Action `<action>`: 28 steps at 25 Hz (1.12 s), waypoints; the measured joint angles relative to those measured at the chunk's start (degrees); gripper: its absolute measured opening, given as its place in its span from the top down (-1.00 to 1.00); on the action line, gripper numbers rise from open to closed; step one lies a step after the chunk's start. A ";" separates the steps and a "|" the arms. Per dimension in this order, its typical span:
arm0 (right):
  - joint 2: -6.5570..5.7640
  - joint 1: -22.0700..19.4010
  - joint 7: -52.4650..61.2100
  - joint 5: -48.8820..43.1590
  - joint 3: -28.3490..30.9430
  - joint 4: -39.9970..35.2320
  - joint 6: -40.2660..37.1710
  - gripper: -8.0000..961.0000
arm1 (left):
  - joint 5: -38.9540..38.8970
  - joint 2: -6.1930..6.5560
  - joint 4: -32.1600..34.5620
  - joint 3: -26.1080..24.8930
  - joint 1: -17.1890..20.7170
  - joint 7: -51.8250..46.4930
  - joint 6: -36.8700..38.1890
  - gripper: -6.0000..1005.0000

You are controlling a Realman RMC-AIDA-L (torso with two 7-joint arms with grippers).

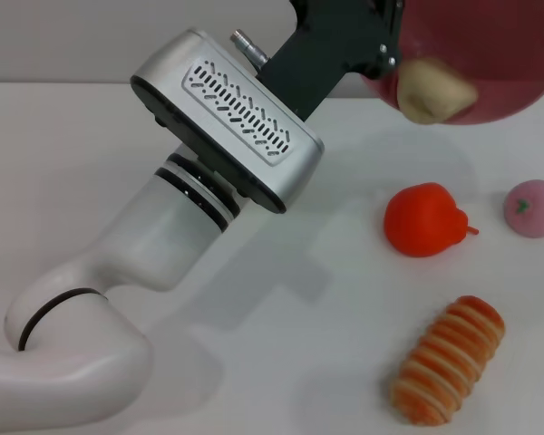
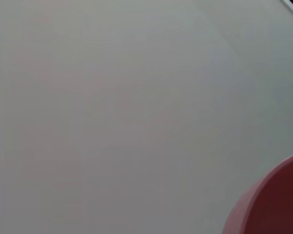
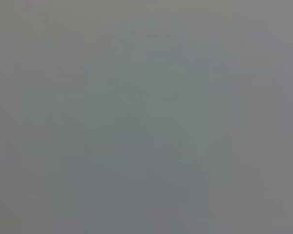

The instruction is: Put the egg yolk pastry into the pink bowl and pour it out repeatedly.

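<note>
My left arm reaches up across the head view to the far right, where its gripper is shut on the rim of the pink bowl. The bowl is lifted off the table and tipped with its opening facing down and toward me. The egg yolk pastry, a pale beige lump, sits at the bowl's lower lip, partly sticking out over the rim. In the left wrist view only a curved piece of the pink bowl shows against the white table. The right gripper is out of view, and its wrist view is blank grey.
On the white table below the bowl lie a red fruit, a pink round fruit with a green stem at the right edge, and an orange-and-cream striped bread roll near the front.
</note>
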 joint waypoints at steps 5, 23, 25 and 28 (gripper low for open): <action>0.00 0.04 0.01 0.01 -0.06 0.09 0.00 0.04 | 0.03 0.02 -0.01 0.21 0.46 2.34 -3.11 0.92; 0.08 0.60 0.08 0.01 -0.13 0.96 0.00 0.04 | 0.13 0.10 -0.11 1.01 1.70 4.56 -9.26 0.92; 0.08 0.56 0.09 0.01 -0.13 1.27 0.00 0.04 | 0.13 0.11 -0.11 1.03 1.90 4.97 -9.95 0.92; 0.04 0.54 0.08 0.01 -0.13 1.44 0.00 0.04 | 0.13 0.12 -0.11 1.03 1.93 5.34 -10.26 0.92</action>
